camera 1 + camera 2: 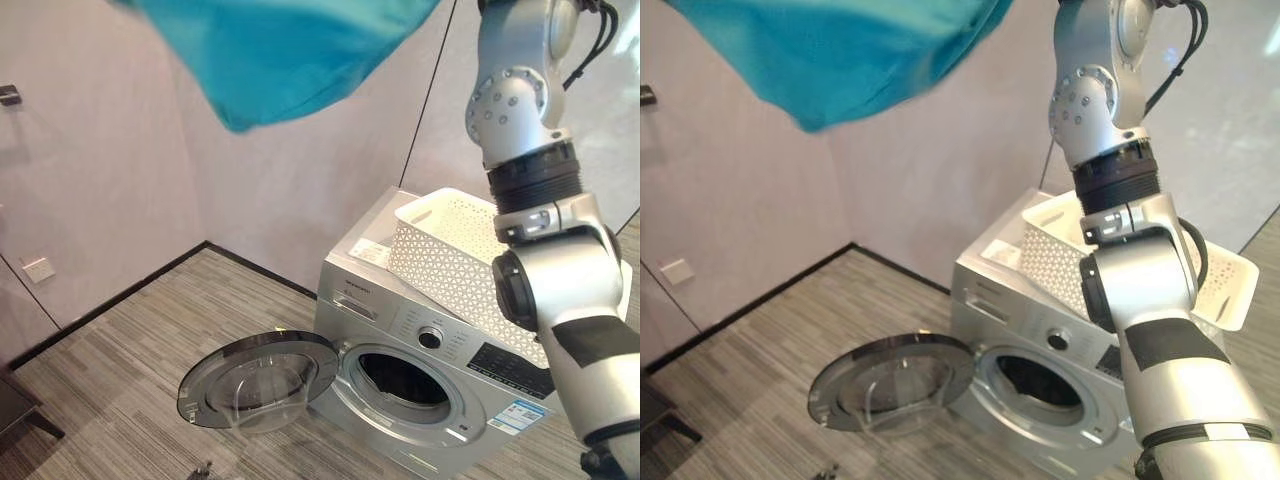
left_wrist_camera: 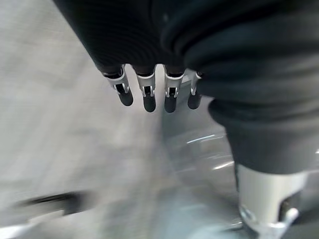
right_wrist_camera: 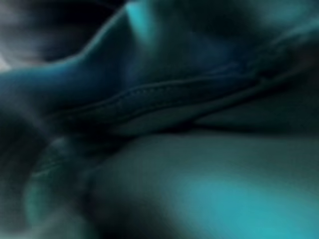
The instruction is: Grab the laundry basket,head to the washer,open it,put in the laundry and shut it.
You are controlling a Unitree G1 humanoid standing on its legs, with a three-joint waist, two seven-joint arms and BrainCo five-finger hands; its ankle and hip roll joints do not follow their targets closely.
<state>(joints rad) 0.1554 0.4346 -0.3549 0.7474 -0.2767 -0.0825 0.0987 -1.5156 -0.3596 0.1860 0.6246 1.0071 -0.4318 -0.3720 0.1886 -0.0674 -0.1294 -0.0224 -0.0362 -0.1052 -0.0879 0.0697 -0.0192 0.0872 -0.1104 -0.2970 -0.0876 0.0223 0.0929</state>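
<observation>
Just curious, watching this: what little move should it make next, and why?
Probably lower the teal cloth toward the drum opening. The door is swung open, the basket sits on the washer, and the cloth hangs high above, wrapped around the right wrist camera.

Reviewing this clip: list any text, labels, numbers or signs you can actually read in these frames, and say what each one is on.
None can be read.
Washer front panel, small dark wording at upper left: too small to read.
Blue and white sticker on the washer's front, lower right: print too small.
White label on the washer's top beside the laundry basket: blurred.
Dark control panel: markings illegible.
Teal garment: no print visible.
</observation>
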